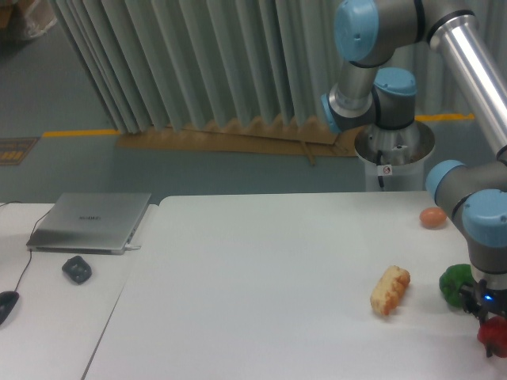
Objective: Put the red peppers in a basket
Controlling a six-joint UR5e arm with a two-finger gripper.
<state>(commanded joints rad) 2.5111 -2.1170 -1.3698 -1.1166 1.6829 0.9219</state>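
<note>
- The red pepper (493, 333) sits at the far lower-right corner of the view, only partly seen, on the white table (261, 285).
- The arm's wrist comes down right over it; the gripper (487, 313) is dark and cut by the frame edge, so I cannot tell whether the jaws are spread, closed, or already pinching the pepper.
- A green pepper (455, 283) lies just beside the red one, at about its 10 o'clock, close to the wrist.
- A bread roll (390, 289) lies at about 9 o'clock from the green pepper, a little apart from it.
- A small orange-brown egg-shaped thing (432, 217) rests further back, at roughly 11 o'clock from the red pepper.
- No basket shows anywhere in the view.
- Off to the left, well apart from all this, sit a closed laptop (91, 222) and a dark mouse (77, 269).
- Judged step: the pick. The arm is at the pepper, either lining up on it or taking hold.
- Next move, as I judge it: get a sure grip on the rounded, glossy pepper, lift straight up without nudging the green pepper, then carry it to the basket, wherever that stands out of view.
- Risk: the smooth skin could slip in a shallow pinch.
</note>
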